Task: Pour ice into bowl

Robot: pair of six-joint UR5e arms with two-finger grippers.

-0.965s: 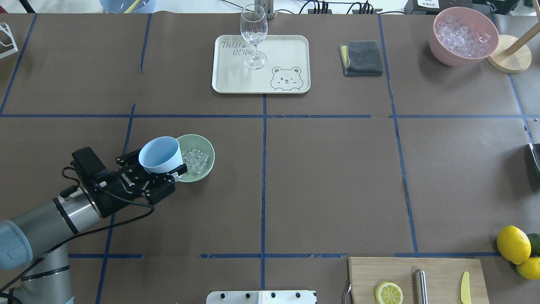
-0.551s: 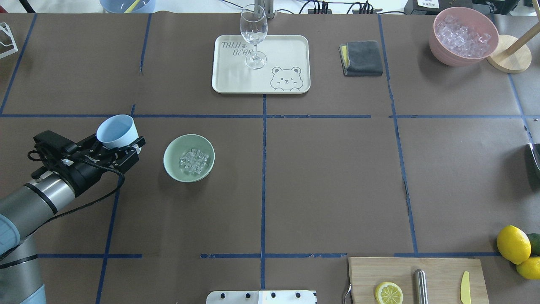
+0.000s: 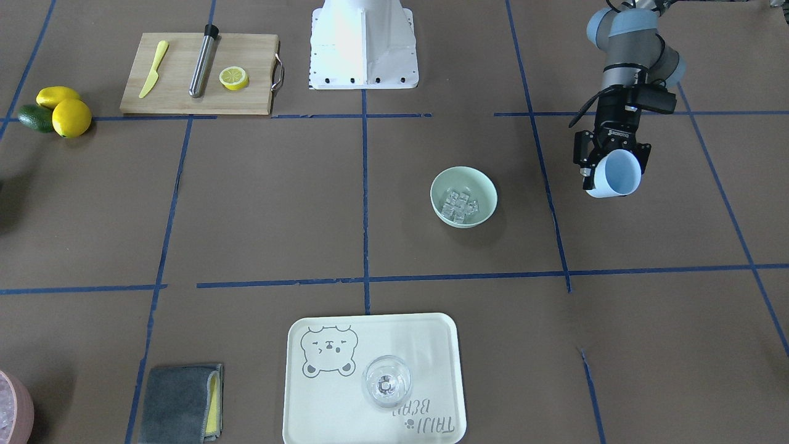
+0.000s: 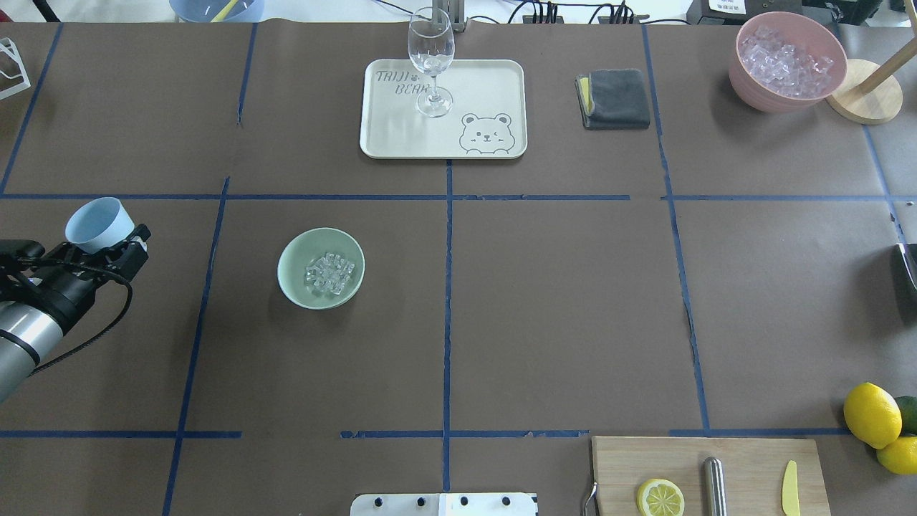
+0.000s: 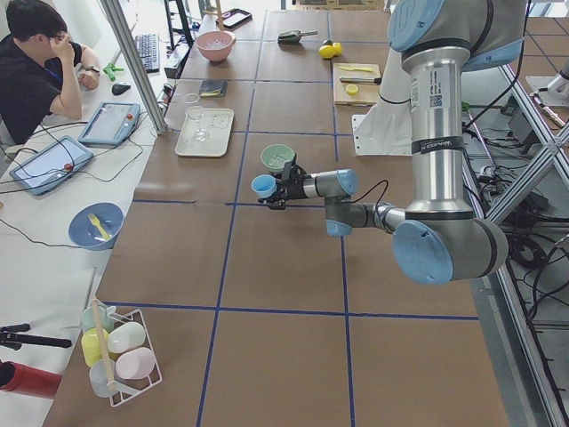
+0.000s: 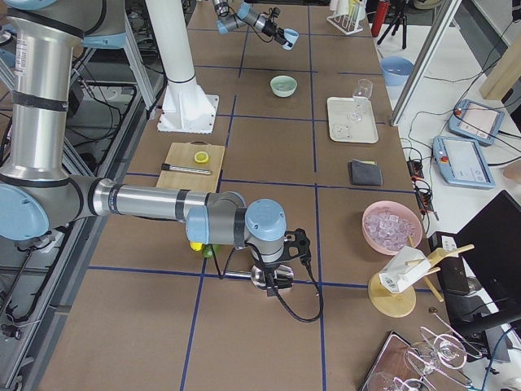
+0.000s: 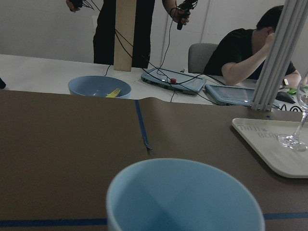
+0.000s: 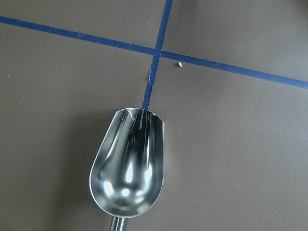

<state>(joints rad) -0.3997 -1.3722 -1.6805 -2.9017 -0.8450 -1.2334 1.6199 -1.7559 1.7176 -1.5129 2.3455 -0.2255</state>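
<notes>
The ice (image 4: 329, 273) lies heaped in the mint-green bowl (image 4: 292, 281): light, slippery cubes, probably better carried in a vessel than pinched. The left gripper (image 3: 613, 161) clamps the empty blue cup (image 4: 97, 222) by its wall, well apart from the bowl. The right gripper (image 6: 274, 275) does not grip the metal scoop (image 8: 127, 166).

You have one mint-green bowl (image 4: 292, 281) holding a cluster of ice (image 4: 329, 274) cubes packed too tightly for you to count, one blue cup (image 4: 97, 222), one wine glass (image 4: 430, 54), one tray (image 4: 494, 86), one grey cloth (image 4: 616, 98) and one pink container (image 4: 756, 97). You can count one cutting board (image 4: 745, 459), one lemon half (image 4: 660, 497), one metal cylinder (image 4: 713, 486), one yellow knife (image 4: 789, 487), two whole lemons (image 4: 871, 414) and one green fruit (image 4: 908, 413). You also get one metal scoop (image 8: 127, 166), one blue bowl (image 7: 82, 91), one yellow fork (image 7: 111, 92), two tablets (image 7: 173, 82) and two people (image 7: 240, 53).
</notes>
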